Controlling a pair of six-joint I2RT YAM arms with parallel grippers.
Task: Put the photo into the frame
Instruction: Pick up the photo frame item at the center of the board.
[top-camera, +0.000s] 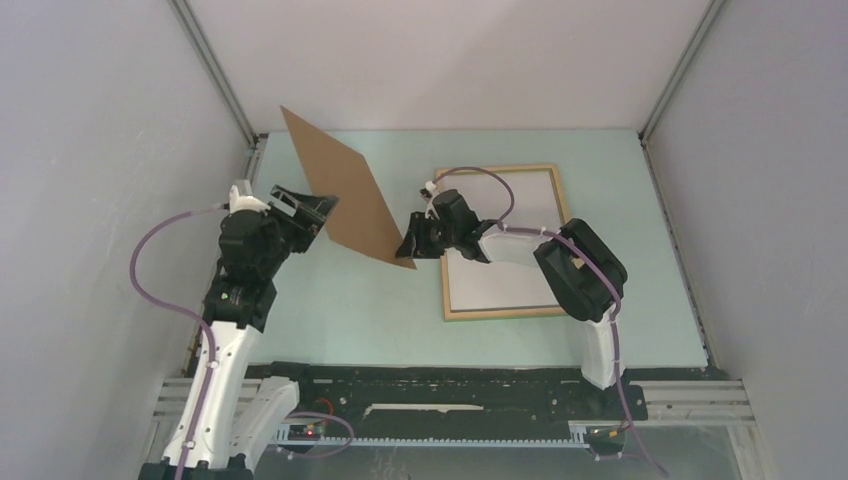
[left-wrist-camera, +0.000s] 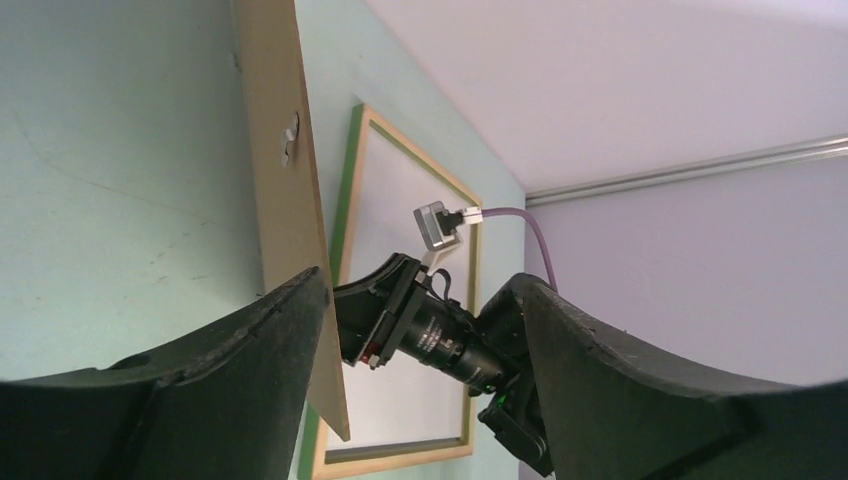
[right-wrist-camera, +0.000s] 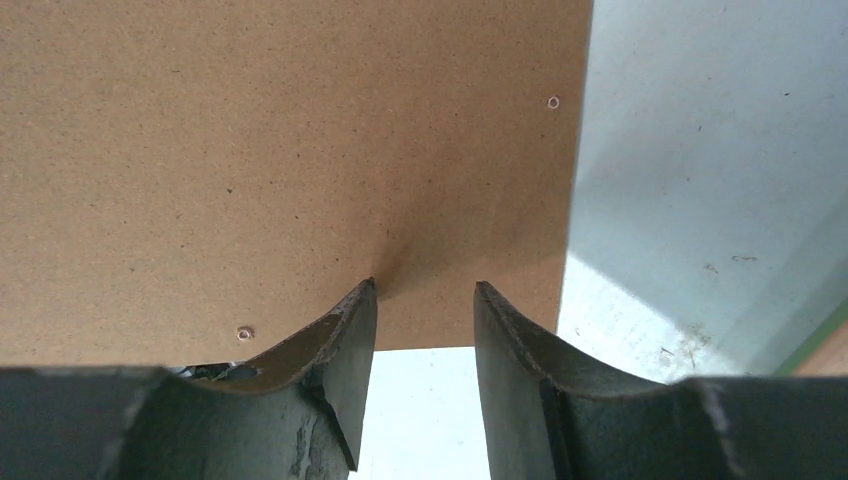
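The frame (top-camera: 500, 312) lies flat on the table at the right, pale wood side up. A white surface (top-camera: 505, 235) fills it; no blue print shows, so I cannot tell if this is the photo's back. The brown backing board (top-camera: 345, 195) stands tilted on its lower corner between my grippers. My left gripper (top-camera: 318, 208) is open, and the board's edge (left-wrist-camera: 285, 200) runs just inside its left finger (left-wrist-camera: 250, 350). My right gripper (top-camera: 408, 245) is open, its fingertips (right-wrist-camera: 368, 292) against the board's face (right-wrist-camera: 280, 150). The frame also shows in the left wrist view (left-wrist-camera: 470, 270).
Grey enclosure walls stand on the left, right and back. The pale green tabletop (top-camera: 330, 320) shows around the frame. The right arm (top-camera: 580, 270) reaches over the frame's near right corner. The right wrist's camera and cable (left-wrist-camera: 440, 225) show in the left wrist view.
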